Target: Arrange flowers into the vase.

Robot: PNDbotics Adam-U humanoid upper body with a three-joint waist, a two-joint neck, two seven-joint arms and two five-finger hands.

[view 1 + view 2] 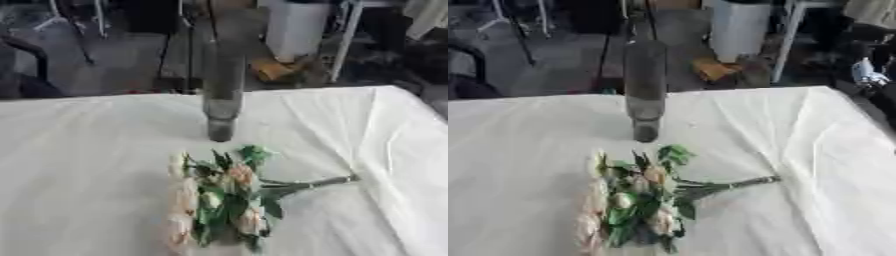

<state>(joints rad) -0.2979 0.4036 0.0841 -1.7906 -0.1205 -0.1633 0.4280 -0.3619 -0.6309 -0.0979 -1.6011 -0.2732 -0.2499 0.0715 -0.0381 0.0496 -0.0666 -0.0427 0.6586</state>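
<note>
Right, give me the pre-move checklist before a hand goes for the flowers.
1. Vase upright on the table: ok.
2. Flowers lying on the table, nearer than the vase and apart from it: ok.
3. Stem end bare, pointing to the robot's right: ok.
4. Vase mouth free: cannot tell, the top is blurred against the background.
5. Hands ready: cannot tell, only one hand shows, at the edge of the right eye view.
6. Cloth flat around the bunch: not ok, creases run under the stems.

Flowers (636, 200) near upright vase (646, 90)
</note>
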